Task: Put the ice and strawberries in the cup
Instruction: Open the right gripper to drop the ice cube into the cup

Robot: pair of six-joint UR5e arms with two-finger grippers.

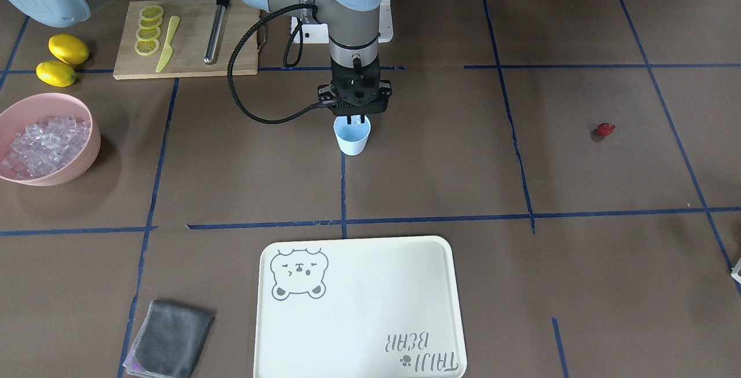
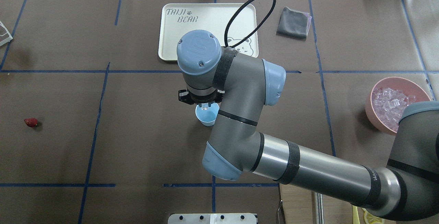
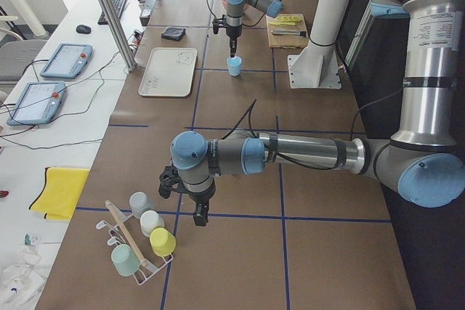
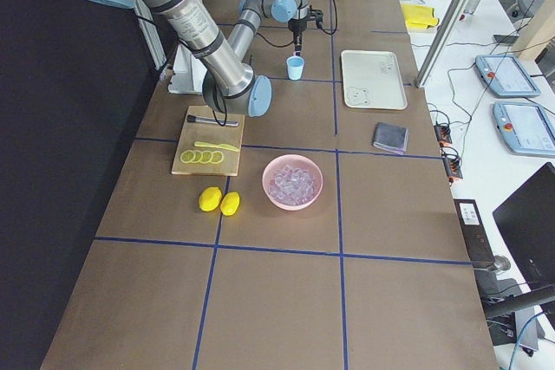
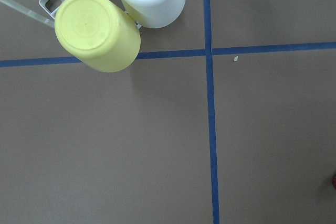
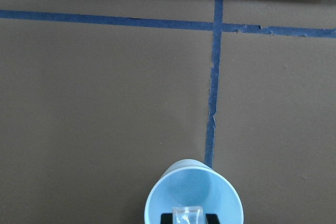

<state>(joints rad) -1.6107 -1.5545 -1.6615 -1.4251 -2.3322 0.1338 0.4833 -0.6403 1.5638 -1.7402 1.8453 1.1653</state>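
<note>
The pale blue cup [image 1: 352, 139] stands upright mid-table, also in the overhead view [image 2: 206, 115] and the right wrist view [image 6: 194, 195]. My right gripper [image 1: 354, 120] hangs straight above its mouth, opening around a clear ice cube [image 6: 189, 216] between the fingertips, just over the rim. More ice [image 1: 43, 142] fills the pink bowl [image 1: 87, 152]. The dark-red strawberry [image 1: 605, 129] [image 2: 31, 122] lies alone on the table, far from the cup. My left gripper [image 3: 200, 212] shows only in the exterior left view, low over the table; it is open.
A cream tray [image 1: 359, 308] lies beyond the cup and a grey cloth [image 1: 169, 338] beside it. A cutting board [image 1: 185, 36] holds lemon slices, a yellow knife and a metal rod. Two lemons [image 1: 61, 59] lie near the bowl. A rack of upturned cups [image 5: 100, 30] stands by my left gripper.
</note>
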